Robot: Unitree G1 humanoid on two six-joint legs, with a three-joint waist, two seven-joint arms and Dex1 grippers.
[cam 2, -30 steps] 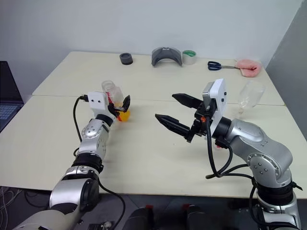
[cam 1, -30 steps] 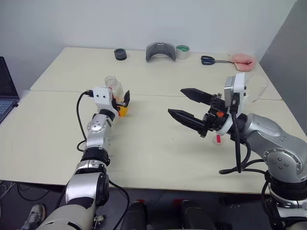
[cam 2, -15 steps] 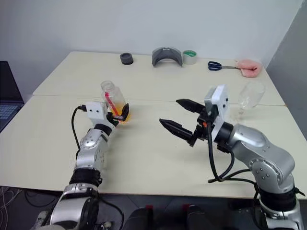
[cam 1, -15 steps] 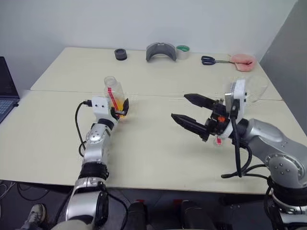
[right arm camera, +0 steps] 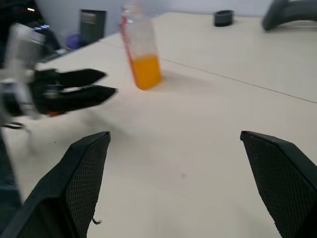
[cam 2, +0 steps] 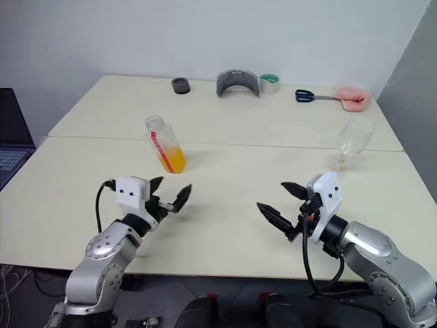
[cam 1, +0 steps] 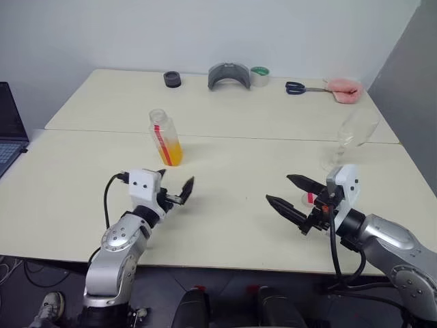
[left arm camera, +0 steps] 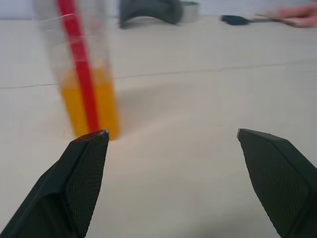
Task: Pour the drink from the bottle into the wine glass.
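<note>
Left eye view, table: the pale table (cam 1: 225, 225) carries everything; the two arms reach in low over its near edge.
Left gripper: the left gripper (cam 1: 179, 193) hangs near the table's front with its black fingers spread wide and nothing between them, well short of the bottle.
Right gripper: the right gripper (cam 1: 290, 195) sits low at the right front, its fingers also spread and empty, pointing toward the middle of the table.
Wine glass: the wine glass (cam 1: 348, 137) stands upright near the right edge, beyond the right gripper and apart from it. Its bowl looks clear and empty, though it is faint against the table.
Bottle: the bottle (cam 1: 164, 137) stands upright on the left half, beyond the left gripper and free of both grippers. No cap is visible on its mouth.
Drink: the drink (left arm camera: 89, 106) fills roughly the lower part of the bottle, orange behind the red label strip.
Cap: a small white-and-pink object lies by the right gripper on the table; it may be the cap, but that cannot be told for sure.
Back clutter: scissors, tape rolls and a grey curved piece lie along the far edge, clear of the work.
Progress: judged from the layout, the pouring is not done. Left to do: grasp the bottle, carry it to the glass, tip it.
</note>
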